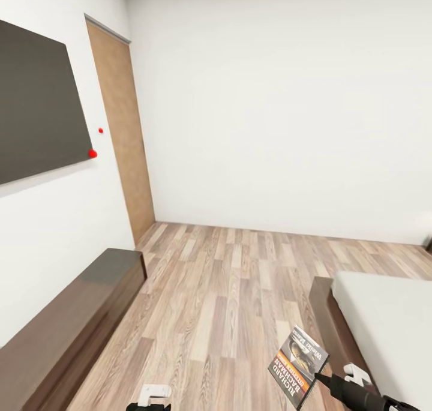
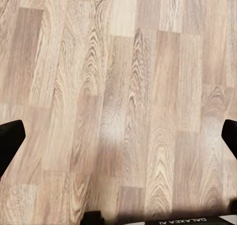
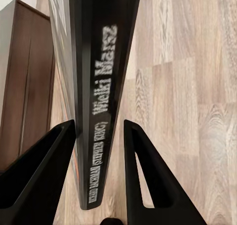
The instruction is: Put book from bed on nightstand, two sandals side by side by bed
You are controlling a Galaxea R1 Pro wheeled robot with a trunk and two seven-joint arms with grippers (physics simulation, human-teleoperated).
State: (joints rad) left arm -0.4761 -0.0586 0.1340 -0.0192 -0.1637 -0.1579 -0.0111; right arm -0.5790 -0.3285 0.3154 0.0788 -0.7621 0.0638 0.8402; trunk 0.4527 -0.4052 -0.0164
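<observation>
My right gripper [image 1: 324, 379] is shut on the book [image 1: 298, 366], a thin paperback with an orange band and the lettering "RICHARD", held tilted above the wood floor by the bed's foot corner. In the right wrist view the black fingers [image 3: 143, 175] stand on either side of the book's dark spine [image 3: 96, 87]. The bed [image 1: 384, 315], with its dark brown frame and pale mattress, lies at the lower right. My left gripper [image 2: 118, 136] hangs open over bare floor planks, with its fingertips [image 2: 10, 143] far apart. The sandals and the nightstands are out of view.
A long low dark brown sideboard [image 1: 78, 321] runs along the left wall under a dark wall panel [image 1: 36, 105]. A brown door [image 1: 123, 135] stands in the far left corner. Light wood floor [image 1: 228, 291] stretches between the sideboard and the bed.
</observation>
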